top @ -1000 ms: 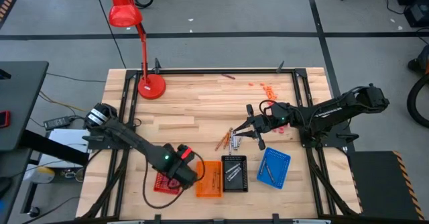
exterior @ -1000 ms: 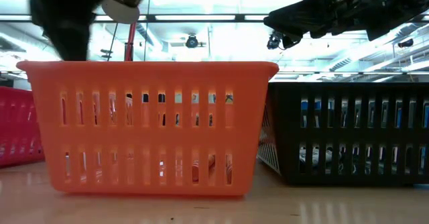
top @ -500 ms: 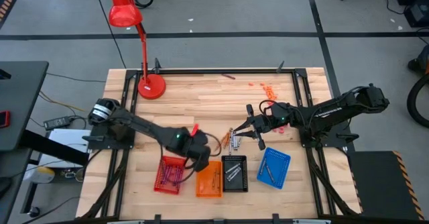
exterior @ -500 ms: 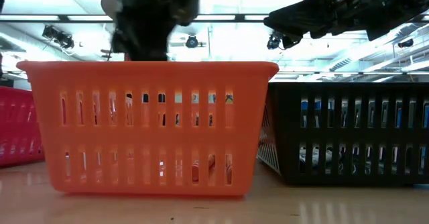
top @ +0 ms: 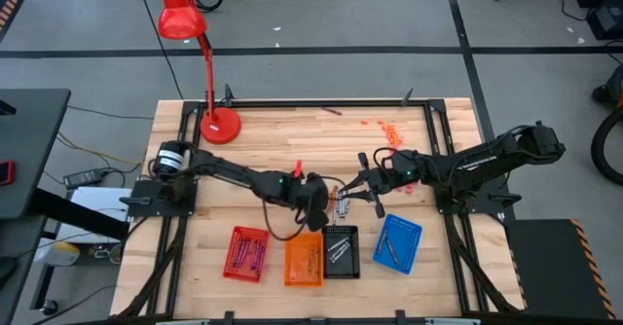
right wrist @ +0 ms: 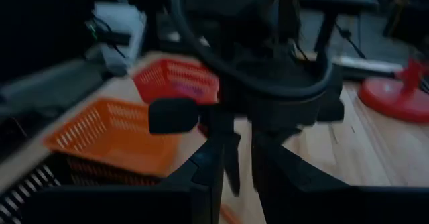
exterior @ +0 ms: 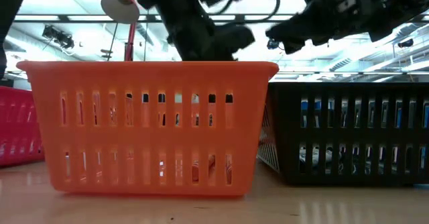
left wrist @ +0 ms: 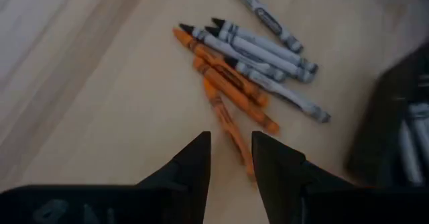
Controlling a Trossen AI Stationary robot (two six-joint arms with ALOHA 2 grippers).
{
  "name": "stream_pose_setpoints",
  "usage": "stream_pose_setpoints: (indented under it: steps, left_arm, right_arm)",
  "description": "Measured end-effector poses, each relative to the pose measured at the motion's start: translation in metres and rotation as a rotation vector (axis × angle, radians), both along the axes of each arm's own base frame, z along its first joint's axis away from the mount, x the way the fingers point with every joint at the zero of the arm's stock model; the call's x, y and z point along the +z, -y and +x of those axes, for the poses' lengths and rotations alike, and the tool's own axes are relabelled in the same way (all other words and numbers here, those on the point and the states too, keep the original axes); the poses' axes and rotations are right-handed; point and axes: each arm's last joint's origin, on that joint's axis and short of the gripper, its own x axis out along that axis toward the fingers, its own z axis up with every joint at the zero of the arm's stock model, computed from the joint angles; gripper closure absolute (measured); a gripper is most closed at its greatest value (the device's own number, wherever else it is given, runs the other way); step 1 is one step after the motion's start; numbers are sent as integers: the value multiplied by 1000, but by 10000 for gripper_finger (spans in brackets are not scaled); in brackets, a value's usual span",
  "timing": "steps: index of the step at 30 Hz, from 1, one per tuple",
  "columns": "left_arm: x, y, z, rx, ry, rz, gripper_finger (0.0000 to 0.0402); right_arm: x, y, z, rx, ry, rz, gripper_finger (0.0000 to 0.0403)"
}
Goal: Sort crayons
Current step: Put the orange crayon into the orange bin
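Our left gripper (left wrist: pixel 230 158) hangs slightly open and empty just above the loose crayons (left wrist: pixel 251 66). Our right gripper (right wrist: pixel 238 163), also slightly open and empty, waits beside those crayons.

Both arms are dark, jointed and slim, each ending in a two-finger black tool. The left arm (top: pixel 234 177) has a silver-white round cap at its base, a small red mark and green light near the wrist, and a looping black cable. The right arm (top: pixel 477 162) shows a green light near its wrist.
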Motion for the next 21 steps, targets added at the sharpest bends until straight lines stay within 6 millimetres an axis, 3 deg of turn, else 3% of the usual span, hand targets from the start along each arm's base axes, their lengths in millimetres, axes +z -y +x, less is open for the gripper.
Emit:
stream_pose_setpoints:
  steps: [9,21]
  left_arm:
    - [-19,-19,16,-23,30,-2,283]
    - [-54,-19,25,-56,-25,-26,283]
  right_arm:
    - [-6,8,-2,-81,-65,-34,321]
    - [-10,18,-14,-123,-197,-40,321]
